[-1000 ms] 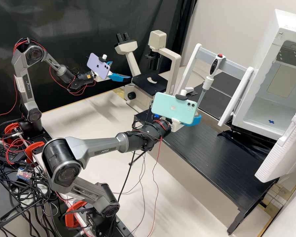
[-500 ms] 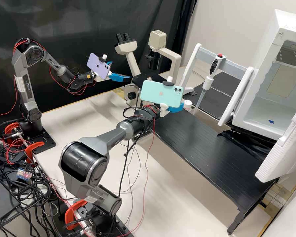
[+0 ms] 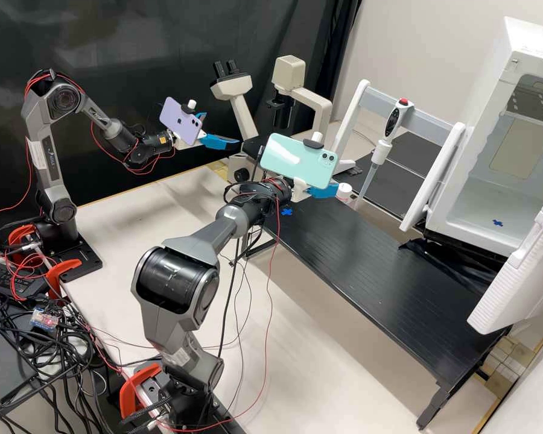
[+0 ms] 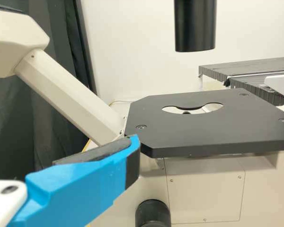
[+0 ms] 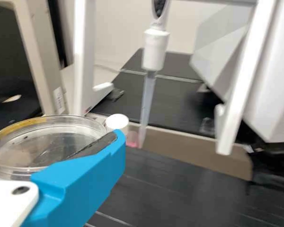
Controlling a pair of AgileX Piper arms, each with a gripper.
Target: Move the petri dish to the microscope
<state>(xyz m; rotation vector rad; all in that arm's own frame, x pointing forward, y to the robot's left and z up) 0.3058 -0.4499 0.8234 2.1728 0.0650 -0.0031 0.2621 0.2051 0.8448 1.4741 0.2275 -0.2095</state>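
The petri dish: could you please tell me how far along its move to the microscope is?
Pick-up looks done: the right gripper holds the petri dish. The carry is in hand, as the dish is not yet on the stage of the microscope. Setting it down there and letting go are left.

Upright pipette [image 3: 381, 152] on a rack [image 3: 377, 103]

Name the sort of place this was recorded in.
Most likely a biology laboratory: there is a microscope, a pipette hanging upright, and a clear petri dish.
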